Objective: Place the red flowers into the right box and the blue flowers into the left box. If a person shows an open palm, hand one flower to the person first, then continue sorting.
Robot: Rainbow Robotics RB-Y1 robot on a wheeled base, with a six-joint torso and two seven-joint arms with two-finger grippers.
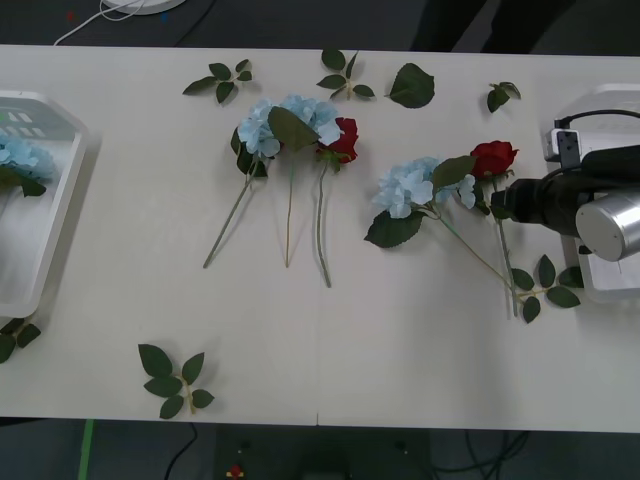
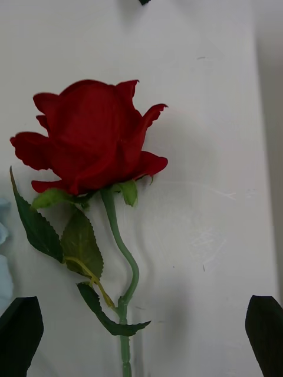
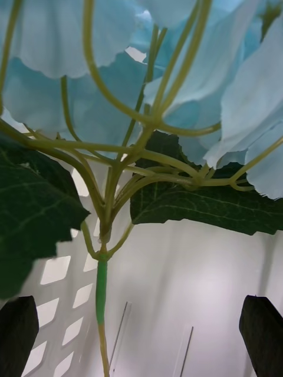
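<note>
**Operator:** Right wrist view had the red rose (image 2: 88, 138) centred between my right gripper's (image 2: 141, 336) black fingers (image 2: 20, 330), spread wide and holding nothing. It lay on the worktop (image 1: 330, 340) just beside the right box (image 1: 600, 110).

**Colleague:** What worried you?

**Operator:** Its stem (image 1: 503, 255) ran close to a blue flower's (image 1: 412, 185) stem; I judged a careless close could catch both, or drag that cluster's leaf.

**Colleague:** And the left?

**Operator:** My left gripper (image 3: 141, 336), also open, sat under a blue cluster (image 3: 177, 65) inside the left box (image 1: 60, 215). Withdrawing might snag its thin stalks.
</note>
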